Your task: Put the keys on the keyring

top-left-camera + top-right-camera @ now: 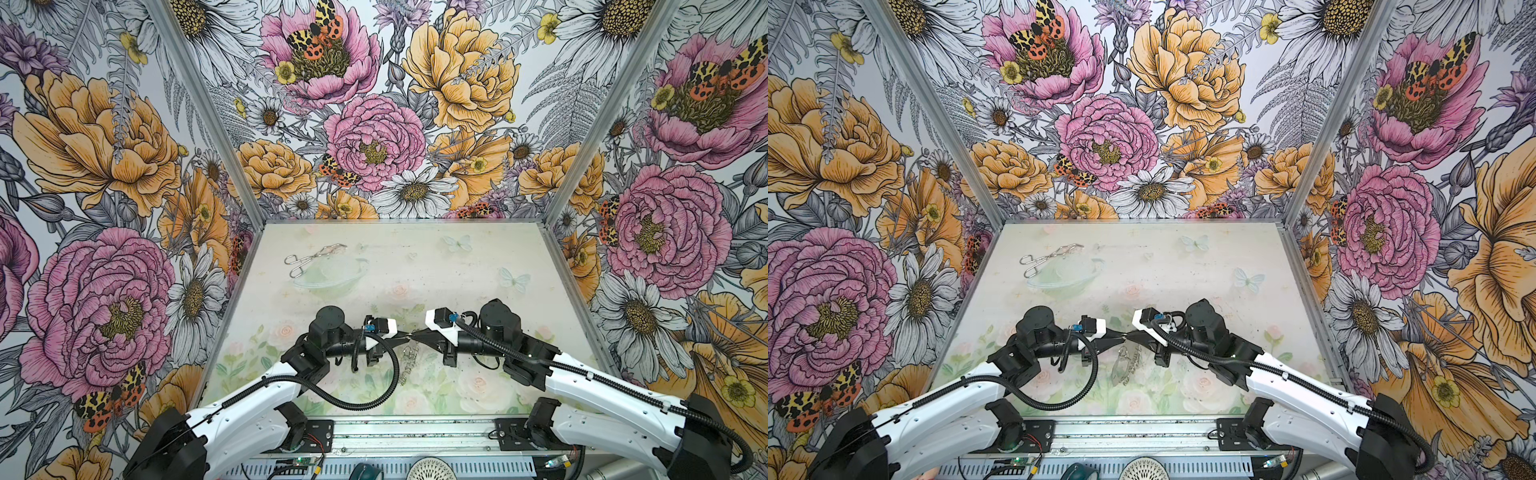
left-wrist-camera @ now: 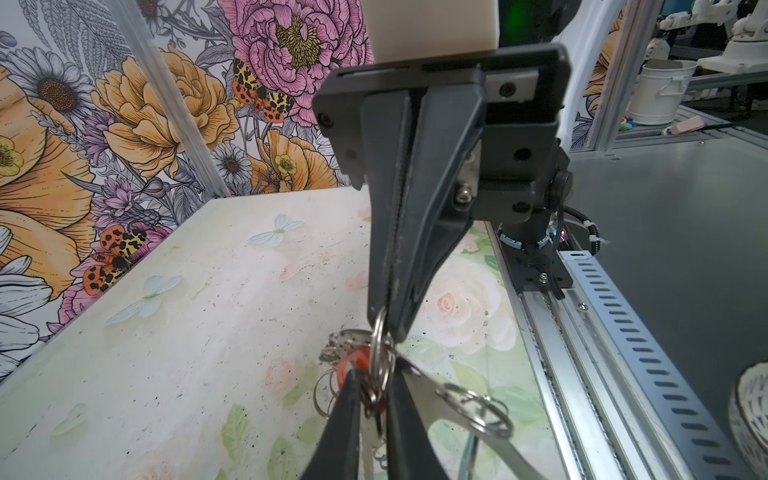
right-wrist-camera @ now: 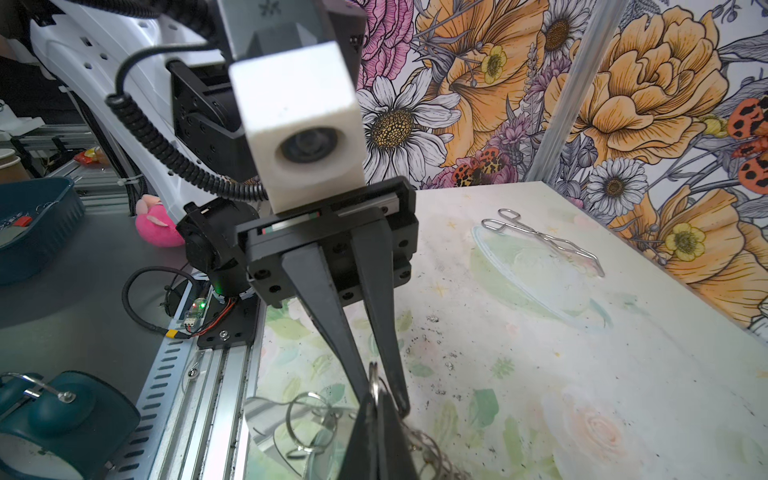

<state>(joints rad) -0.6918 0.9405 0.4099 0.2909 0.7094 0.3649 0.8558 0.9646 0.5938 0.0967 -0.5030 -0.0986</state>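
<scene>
As I looked in through the wrist cameras, I logged the scene as follows.

Item: right gripper point(image 2: 385, 328). Its jaws were pressed together and pinched a small silver ring point(image 2: 379, 332) by its upper edge. I could not tell whether that ring belonged to the fringe of the keyring point(image 2: 419, 386) or to the keys point(image 2: 360, 362).

Item: left gripper point(image 2: 374, 368). It met the right gripper tip to tip above the near middle of the table point(image 1: 457, 266). Its fingers were closed to a narrow gap on the keys, with the red tag wedged between the tips and a pale blade hanging down between the fingers.

Item: the keyring, a grey flat hoop. It ran off from just beside the left fingertips, touching the cluster at the pinched ring, with several silver rings threaded along it. In both top views it hung directly beneath the point where the grippers met. I could not tell whether its low end touched the table.

Item: silver tongs point(image 1: 314, 258). They lay flat at the far left of the table, well apart from both grippers.

Item: floral walls point(image 1: 374, 137). They enclosed the table on three sides.
</scene>
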